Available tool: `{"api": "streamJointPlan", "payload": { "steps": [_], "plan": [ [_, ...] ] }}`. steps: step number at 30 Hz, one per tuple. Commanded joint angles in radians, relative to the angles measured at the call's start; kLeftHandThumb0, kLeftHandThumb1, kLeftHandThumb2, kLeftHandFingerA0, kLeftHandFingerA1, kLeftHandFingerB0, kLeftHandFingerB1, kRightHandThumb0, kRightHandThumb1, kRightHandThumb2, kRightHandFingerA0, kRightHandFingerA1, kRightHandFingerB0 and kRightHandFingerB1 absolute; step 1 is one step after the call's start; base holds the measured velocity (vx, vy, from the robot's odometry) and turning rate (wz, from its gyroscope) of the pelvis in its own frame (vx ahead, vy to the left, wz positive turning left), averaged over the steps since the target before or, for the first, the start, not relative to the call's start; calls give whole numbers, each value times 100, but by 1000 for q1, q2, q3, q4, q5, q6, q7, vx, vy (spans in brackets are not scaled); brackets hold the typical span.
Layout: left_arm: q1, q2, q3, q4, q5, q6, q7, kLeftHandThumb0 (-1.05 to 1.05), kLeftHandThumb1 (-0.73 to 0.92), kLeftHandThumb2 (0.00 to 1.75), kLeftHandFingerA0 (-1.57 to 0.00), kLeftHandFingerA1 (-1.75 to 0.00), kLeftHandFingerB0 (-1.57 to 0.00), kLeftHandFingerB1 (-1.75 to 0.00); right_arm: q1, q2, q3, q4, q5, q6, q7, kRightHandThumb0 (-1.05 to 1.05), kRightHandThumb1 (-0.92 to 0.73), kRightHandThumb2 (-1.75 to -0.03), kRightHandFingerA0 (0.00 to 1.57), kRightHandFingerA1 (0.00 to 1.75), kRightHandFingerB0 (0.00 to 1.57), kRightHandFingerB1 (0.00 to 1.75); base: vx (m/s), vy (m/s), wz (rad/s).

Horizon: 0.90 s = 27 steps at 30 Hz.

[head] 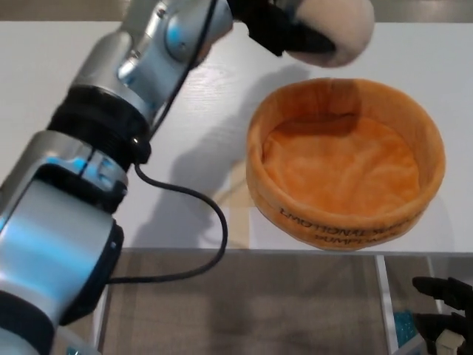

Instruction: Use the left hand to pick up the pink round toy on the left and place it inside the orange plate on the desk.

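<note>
The robot's left hand [277, 26] has its black fingers wrapped around a pale pink round toy [336, 29], holding it in the air above the far rim of the orange plate [347, 166]. The soft, high-walled plate sits on a white desk [44, 74]. The right hand [443, 310] hangs below the desk edge, fingers apart, holding nothing. A black cable [196, 229] loops beside the silver left arm [96, 148].

The pale pink round toy [334, 31], seemingly plush, hangs above the far rim of the empty orange plate [346, 164].
</note>
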Motion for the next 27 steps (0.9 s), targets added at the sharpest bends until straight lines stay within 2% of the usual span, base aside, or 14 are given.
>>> {"api": "streamJointPlan", "payload": {
  "steps": [1, 4, 5, 8, 9, 10, 11, 12, 13, 14, 15, 16, 21, 27],
  "plan": [
    [33, -29, -17, 17, 20, 16, 17, -25, 74, 65, -76, -159, -86, -58, 6, 0, 1, -5, 12, 10, 8, -14, -64, -58, 63, 57, 59, 48, 0, 0, 0],
    [43, -39, -26, 21, 28, 11, 35, -26, 75, 62, -84, -150, -78, -50, 3, 1, 0, -2, 14, 8, 8, -15, -64, -58, 64, 59, 59, 48, 0, 0, 0],
    [50, -47, -29, 23, 23, 13, 24, -23, 78, 68, -82, -152, -88, -79, 2, 1, -2, -2, 15, 5, 10, -14, -64, -58, 62, 59, 58, 48, 0, 0, 0],
    [61, -58, -32, 25, 13, 24, -2, -21, 77, 68, -84, -147, -90, -73, 2, 1, -3, -2, 17, 2, 12, -15, -64, -58, 63, 59, 59, 48, 0, 0, 0],
    [70, -62, -38, 21, 15, 31, -12, -25, 70, 61, -102, -73, -72, -43, 4, 0, -2, -4, 16, 0, 11, -15, -64, -58, 65, 61, 59, 49, 0, 0, 0],
    [77, -64, -43, 19, 17, 37, -19, -25, 70, 61, -102, -73, -72, -43, 6, 0, -2, -5, 16, -2, 10, -15, -64, -58, 65, 61, 59, 49, 0, 0, 0],
    [91, -66, -44, 12, 6, 39, -50, -41, 56, 81, -67, -59, -48, -49, 11, 0, -3, -7, 17, -7, 12, -15, -64, -58, 64, 62, 59, 49, 0, 0, 0],
    [96, -62, -54, 2, 0, 64, -113, -37, 26, 89, 0, -48, 0, -46, 15, -1, -1, -7, 15, -10, 13, -16, -65, -59, 63, 59, 59, 49, 0, 0, 0],
    [97, -59, -66, -8, -1, 96, -178, -37, 26, 89, 0, -48, 0, -46, 18, -3, 3, -7, 11, -11, 13, -16, -65, -59, 63, 59, 59, 49, 0, 0, 0],
    [99, -58, -73, -13, 2, 108, -197, -73, 44, 88, 0, -22, -9, -36, 20, -4, 4, -6, 10, -11, 13, -16, -65, -59, 61, 58, 58, 48, 0, 0, 0],
    [102, -57, -75, -18, 5, 113, -202, -73, 44, 88, 0, -22, -9, -36, 21, -4, 4, -6, 9, -11, 13, -16, -65, -59, 61, 58, 58, 48, 0, 0, 0],
    [107, -55, -84, -31, 11, 129, -219, -82, 47, 89, 0, 0, -14, -20, 23, -4, 5, -5, 9, -10, 15, -16, -64, -59, 61, 58, 58, 48, 0, 0, 0],
    [133, -46, -118, -89, 26, 169, -263, -92, 51, 96, 0, 0, 0, -9, 35, -3, 8, -7, 7, -11, 11, -16, -65, -59, 63, 58, 58, 48, 0, 0, 0],
    [188, -37, -121, -210, 10, 229, -338, -93, 52, 97, 0, 0, -1, -9, 68, 0, 16, -10, 2, -24, 8, -16, -64, -58, 62, 58, 58, 48, 0, 0, 0]
  ]
}}
